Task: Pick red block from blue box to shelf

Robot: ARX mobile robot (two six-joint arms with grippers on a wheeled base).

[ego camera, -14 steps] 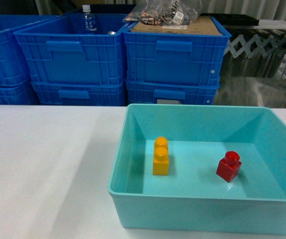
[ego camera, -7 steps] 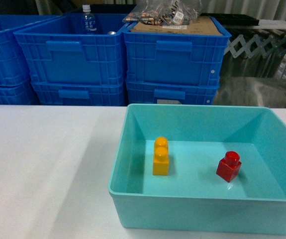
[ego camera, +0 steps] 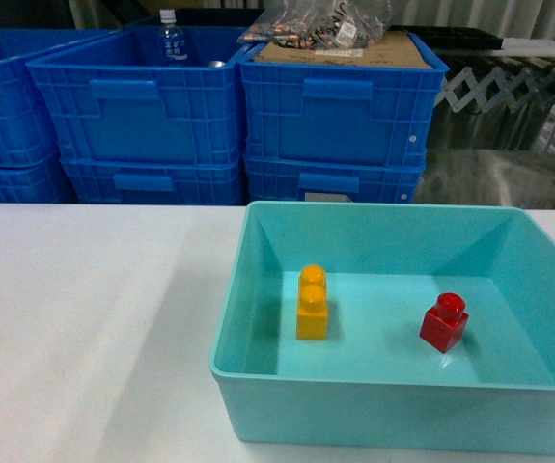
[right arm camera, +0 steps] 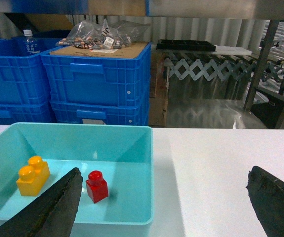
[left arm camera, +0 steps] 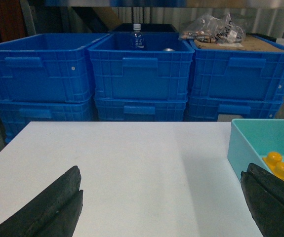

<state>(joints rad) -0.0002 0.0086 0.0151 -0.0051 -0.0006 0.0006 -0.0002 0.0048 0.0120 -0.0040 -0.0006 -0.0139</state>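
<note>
The red block [ego camera: 444, 322] stands upright on the floor of the blue box [ego camera: 227, 333], right of centre, with free space around it. In the right wrist view the red block [right arm camera: 97, 186] lies just right of my right gripper's left fingertip, and my right gripper [right arm camera: 164, 197] is open over the blue box's right wall [right arm camera: 151, 173]. My left gripper [left arm camera: 161, 197] is open and empty over the white table, left of the blue box [left arm camera: 238, 143]. A steel rail and post of the shelf [right arm camera: 261, 64] show behind the table. Neither gripper appears in the head view.
A yellow two-stud brick [ego camera: 312, 302] stands in the box to the left of the red block. Stacked dark blue crates [ego camera: 335, 106] line the table's far edge, one holding a bottle [ego camera: 169, 37], one topped with bagged parts [ego camera: 320, 27]. A white table [ego camera: 84, 318] carries the box.
</note>
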